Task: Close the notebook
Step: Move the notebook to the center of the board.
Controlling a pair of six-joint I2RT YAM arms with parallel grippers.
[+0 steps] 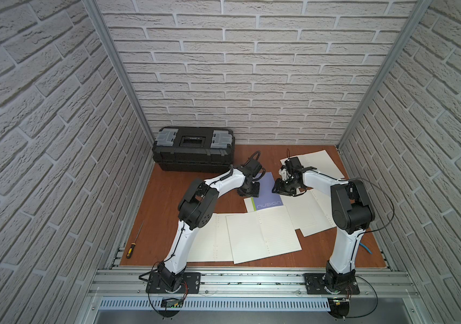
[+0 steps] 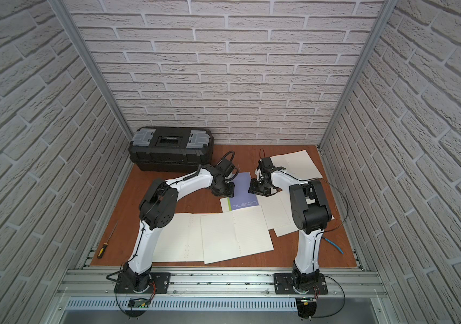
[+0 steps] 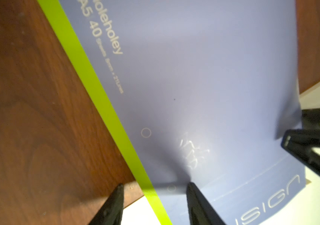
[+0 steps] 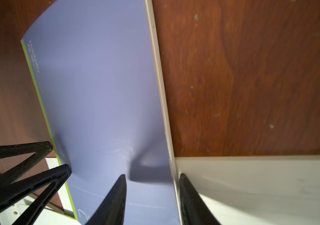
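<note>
Notebook (image 1: pixel 264 193) lies in the middle of the table (image 1: pixel 165 202), a little to the far side, with its lilac cover up and the green spine strip on the left. It rests partly on loose lined sheets (image 1: pixel 263 238), which are spread over the near and right parts of the table. The left gripper (image 3: pixel 155 186) stands over the spine with its jaws spread: one finger comes down on the bare wood just beside the green strip, the other on the cover. I judge this is to keep the spine side from sliding. The right gripper (image 4: pixel 153 176) is at the opposite, free edge, also with jaws apart. One finger is on the cover and the other on the pale sheet beside it, so the edge of the pages passes between them. It pinches nothing that I can see. The cover is bowed and shows a dent near this finger, so it probably gets pressed flat. The book looks closed or almost closed, and what is left seems to be only to flatten the cover. A black toolbox (image 1: pixel 193 148) at far left and a screwdriver (image 1: pixel 134 244) at near left are well apart.
</note>
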